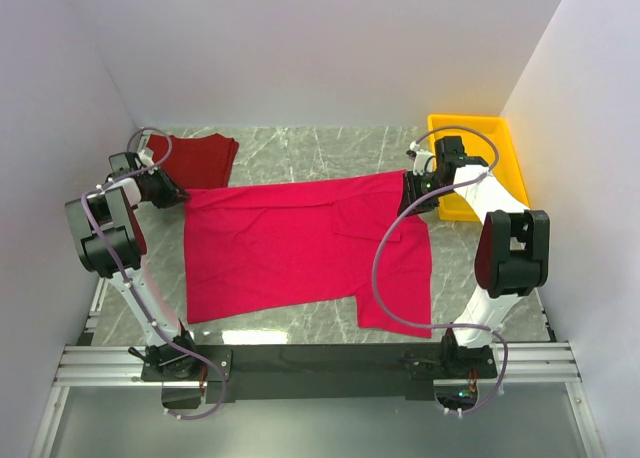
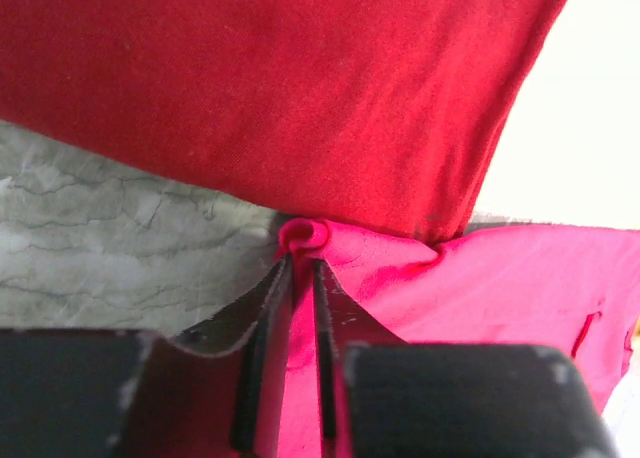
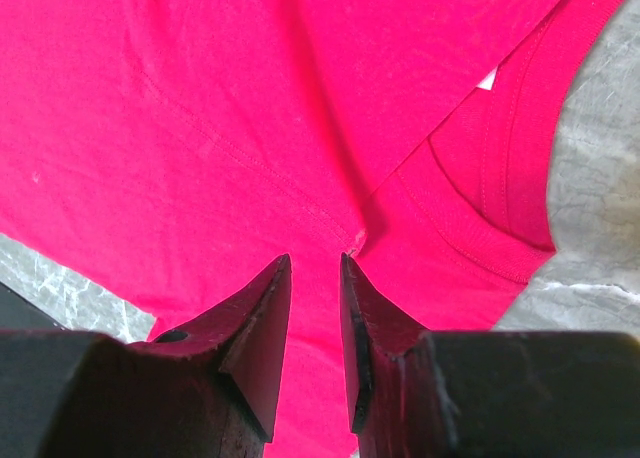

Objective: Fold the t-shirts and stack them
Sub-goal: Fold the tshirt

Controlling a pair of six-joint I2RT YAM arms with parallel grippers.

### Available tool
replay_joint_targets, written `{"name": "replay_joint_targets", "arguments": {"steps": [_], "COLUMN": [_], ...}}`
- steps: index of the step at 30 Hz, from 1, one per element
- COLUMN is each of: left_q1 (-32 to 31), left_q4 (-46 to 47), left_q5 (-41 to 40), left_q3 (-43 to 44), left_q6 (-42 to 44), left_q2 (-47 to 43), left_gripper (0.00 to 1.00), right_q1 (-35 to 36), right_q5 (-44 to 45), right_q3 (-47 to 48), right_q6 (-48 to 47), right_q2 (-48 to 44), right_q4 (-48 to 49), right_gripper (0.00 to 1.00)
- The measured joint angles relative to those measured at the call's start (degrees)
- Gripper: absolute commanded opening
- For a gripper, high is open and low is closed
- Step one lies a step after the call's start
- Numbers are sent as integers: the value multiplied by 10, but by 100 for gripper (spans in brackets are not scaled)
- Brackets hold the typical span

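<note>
We are clamping our left gripper (image 2: 302,263) on a bunched corner of the bright crimson-pink cloth t-shirt (image 1: 290,248), which is lying spread across the grey marbled table (image 1: 330,148). Our right gripper (image 3: 315,261) is sitting at the shirt's far edge near the collar, jaws narrowly apart; we cannot tell whether it is gripping. The darker brick-red cloth t-shirt (image 1: 200,160) is lying at ten o'clock. We are judging that the first fold is already made, and that the next is calling for both far corners to travel together toward six o'clock.

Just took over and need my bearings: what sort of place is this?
Probably a lab test cell, not a home: plain white walls box in a marble-patterned table, both arms are bolted to a metal rail at its near edge, and a yellow tray sits in the far right corner.
</note>
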Motion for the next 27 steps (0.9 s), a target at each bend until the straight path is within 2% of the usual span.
{"name": "replay_joint_targets", "arguments": {"steps": [3, 4, 12, 19, 27], "left_q1": [0, 0, 0, 7, 9], "left_q4": [2, 3, 31, 66, 81], "left_q5": [8, 11, 20, -3, -36], "left_q3": [0, 0, -32, -101, -107], "left_q6": [0, 0, -1, -36, -56], "left_q2": [0, 0, -11, -78, -96], "left_gripper": [2, 1, 1, 1, 1], "right_q1": [0, 0, 0, -3, -5], "right_q5": [0, 0, 0, 0, -1], "right_q3": [0, 0, 0, 0, 0], "right_q6": [0, 0, 0, 0, 0], "right_q2": [0, 0, 0, 0, 4], "right_q4": [0, 0, 0, 0, 0], "right_gripper": [33, 33, 33, 33, 33]}}
